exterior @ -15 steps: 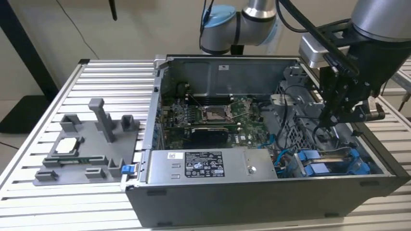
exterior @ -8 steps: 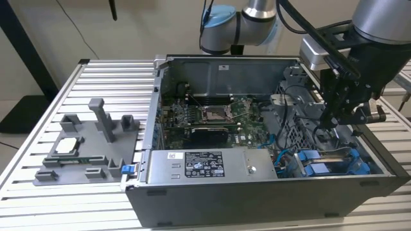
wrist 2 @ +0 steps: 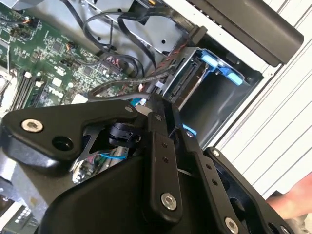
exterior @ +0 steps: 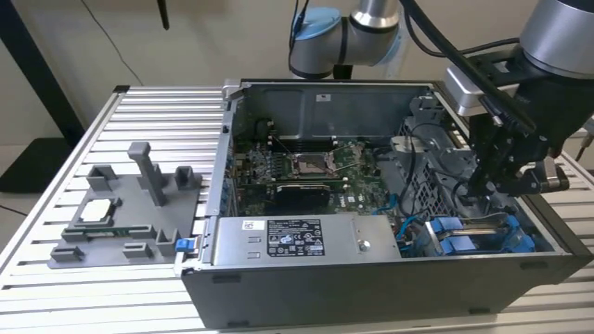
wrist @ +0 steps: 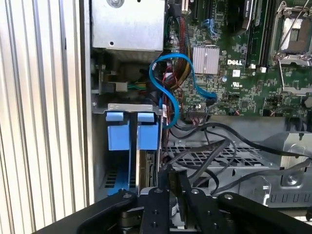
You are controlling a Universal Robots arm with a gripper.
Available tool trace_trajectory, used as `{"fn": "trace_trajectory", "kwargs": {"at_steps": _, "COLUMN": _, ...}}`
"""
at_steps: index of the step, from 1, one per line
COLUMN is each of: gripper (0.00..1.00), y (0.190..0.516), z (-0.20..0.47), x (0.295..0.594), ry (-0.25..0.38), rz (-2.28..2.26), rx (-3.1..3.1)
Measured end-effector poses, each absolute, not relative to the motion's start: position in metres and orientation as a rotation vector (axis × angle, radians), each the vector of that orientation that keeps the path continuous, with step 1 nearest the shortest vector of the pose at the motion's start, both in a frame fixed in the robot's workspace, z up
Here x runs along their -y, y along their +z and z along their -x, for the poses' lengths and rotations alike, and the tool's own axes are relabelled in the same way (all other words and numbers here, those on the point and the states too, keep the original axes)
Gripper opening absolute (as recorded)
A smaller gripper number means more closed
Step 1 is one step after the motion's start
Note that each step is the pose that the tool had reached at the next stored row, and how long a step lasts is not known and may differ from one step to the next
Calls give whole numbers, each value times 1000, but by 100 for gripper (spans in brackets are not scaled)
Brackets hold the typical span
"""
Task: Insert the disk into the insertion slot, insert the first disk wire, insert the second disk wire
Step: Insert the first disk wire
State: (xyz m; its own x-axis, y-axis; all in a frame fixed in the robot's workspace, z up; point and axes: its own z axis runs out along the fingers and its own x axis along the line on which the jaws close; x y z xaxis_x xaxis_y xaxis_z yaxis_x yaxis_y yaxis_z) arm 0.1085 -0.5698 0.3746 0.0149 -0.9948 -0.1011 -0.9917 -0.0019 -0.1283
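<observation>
Pincer [exterior: 485, 192], grip impossible to tell, hovers over the blue-tabbed slot [exterior: 475, 238], lower right; disk [wrist: 147, 168] looks seated, wiring steps seemingly undone.

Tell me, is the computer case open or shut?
Open: the case has no cover on top, and the motherboard inside lies in plain sight.

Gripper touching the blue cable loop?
Apart. The first wrist view shows the blue cable looping by the motherboard, with black wires lying between it and the gripper.
</observation>
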Motion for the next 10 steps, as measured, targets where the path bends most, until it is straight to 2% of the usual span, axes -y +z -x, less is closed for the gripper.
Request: {"fn": "trace_trajectory", "kwargs": {"at_steps": 10, "gripper": 0, "y": 368, "z": -123, "x": 579, "ry": -28, "rz": 2115, "rx": -2097}}
